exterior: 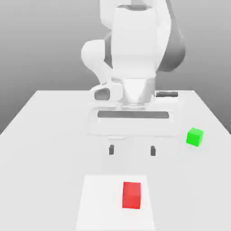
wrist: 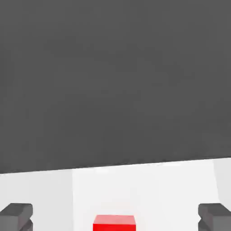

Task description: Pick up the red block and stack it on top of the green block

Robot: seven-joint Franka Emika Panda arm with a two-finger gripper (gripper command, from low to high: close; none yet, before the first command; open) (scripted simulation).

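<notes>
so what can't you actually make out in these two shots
- Red block, hand view: cut off by the picture's edge, so its full length is unseen.
- Fingertips, hand view: partly cut off by the picture's edges.
- Robot arm, exterior view: upper part cut off by the top edge.
- Table, exterior view: the middle strip behind the open gripper is hidden by the hand's body.
</notes>
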